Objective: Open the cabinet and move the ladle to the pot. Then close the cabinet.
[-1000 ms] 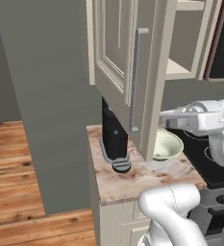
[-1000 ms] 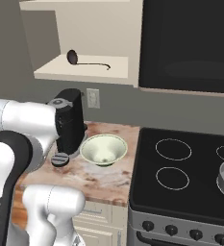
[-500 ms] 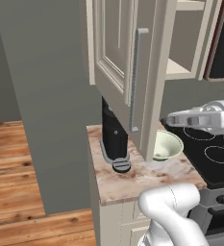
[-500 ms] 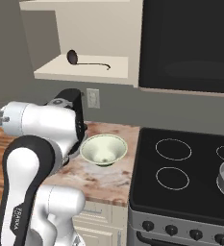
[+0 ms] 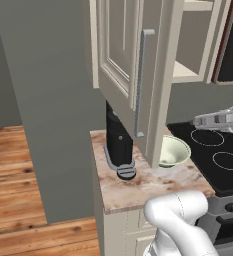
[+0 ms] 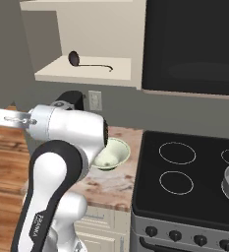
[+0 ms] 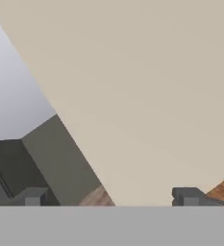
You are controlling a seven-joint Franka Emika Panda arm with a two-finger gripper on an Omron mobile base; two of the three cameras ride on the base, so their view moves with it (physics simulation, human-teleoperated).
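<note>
Cabinet [image 5: 138, 75] door swung wide open over the worktop's [image 5: 153, 182] left end. Ladle [image 6: 89, 63] lying on the cabinet shelf, near its front edge, bowl to the left. Gripper [image 7: 108, 196] spread fully wide, holding nothing, facing the door's plain cream panel.

ladle [image 6: 89, 63] on shelf in cabinet [image 6: 86, 74] | bowl [image 6: 111, 153] on counter [image 5: 153, 182] left of stove [image 6: 189, 189]
</note>
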